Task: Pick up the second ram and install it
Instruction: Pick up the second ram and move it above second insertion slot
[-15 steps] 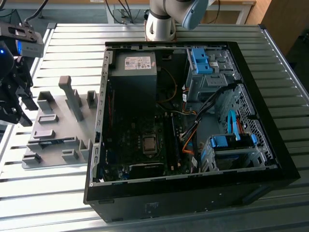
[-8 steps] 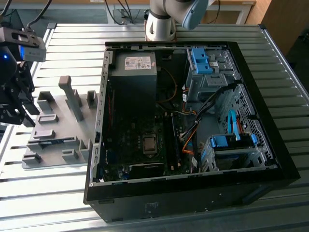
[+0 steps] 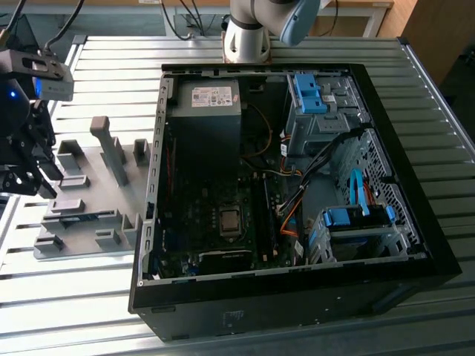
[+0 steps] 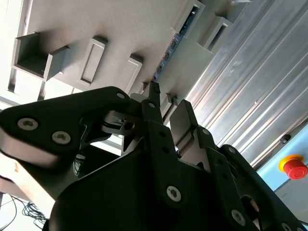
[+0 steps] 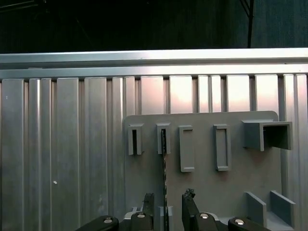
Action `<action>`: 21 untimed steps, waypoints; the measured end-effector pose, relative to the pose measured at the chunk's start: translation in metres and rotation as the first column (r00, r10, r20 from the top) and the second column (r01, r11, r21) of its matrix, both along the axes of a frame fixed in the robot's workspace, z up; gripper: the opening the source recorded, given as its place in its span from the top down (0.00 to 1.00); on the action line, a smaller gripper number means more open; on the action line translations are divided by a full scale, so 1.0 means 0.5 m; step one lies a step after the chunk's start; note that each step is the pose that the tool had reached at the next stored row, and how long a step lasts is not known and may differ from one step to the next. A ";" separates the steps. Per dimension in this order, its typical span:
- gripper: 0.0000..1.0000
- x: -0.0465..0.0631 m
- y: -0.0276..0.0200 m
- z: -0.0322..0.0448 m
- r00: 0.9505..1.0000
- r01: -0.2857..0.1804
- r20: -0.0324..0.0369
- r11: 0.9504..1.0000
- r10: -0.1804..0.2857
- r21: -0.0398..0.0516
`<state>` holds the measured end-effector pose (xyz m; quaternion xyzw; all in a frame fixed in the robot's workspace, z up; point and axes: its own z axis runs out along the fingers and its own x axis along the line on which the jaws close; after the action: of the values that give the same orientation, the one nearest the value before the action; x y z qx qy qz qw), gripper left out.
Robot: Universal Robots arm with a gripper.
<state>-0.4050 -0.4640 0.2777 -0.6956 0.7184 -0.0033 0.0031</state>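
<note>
Black jaws astride second ram (image 5: 163,173) (parted)

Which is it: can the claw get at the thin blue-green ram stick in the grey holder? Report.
Probably yes. In the first wrist view the claw is open and straddles the thin blue-green ram stick, which stands in the grey plastic holder; nothing lies between them.

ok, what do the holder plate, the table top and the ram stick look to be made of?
Holder plate: matte, even grey, slots formed in one piece; likely plastic, maybe printed. Table top: bare silvery ribbed metal with bright glare; probably aluminium profile. Ram stick: blue-green edge in the second wrist view; looks like circuit-board laminate.
</note>
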 end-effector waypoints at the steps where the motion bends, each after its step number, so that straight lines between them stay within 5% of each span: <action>1: 0.64 0.000 0.0000 -0.001 1.000 0.000 0.000 1.000 0.000 0.000; 16: 0.64 0.000 -0.0017 -0.055 1.000 0.000 -0.001 1.000 0.000 0.000; 21: 0.64 0.000 -0.0018 -0.057 1.000 0.000 -0.001 1.000 0.000 0.000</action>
<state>-0.4050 -0.4649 0.2491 -0.6956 0.7184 -0.0030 0.0025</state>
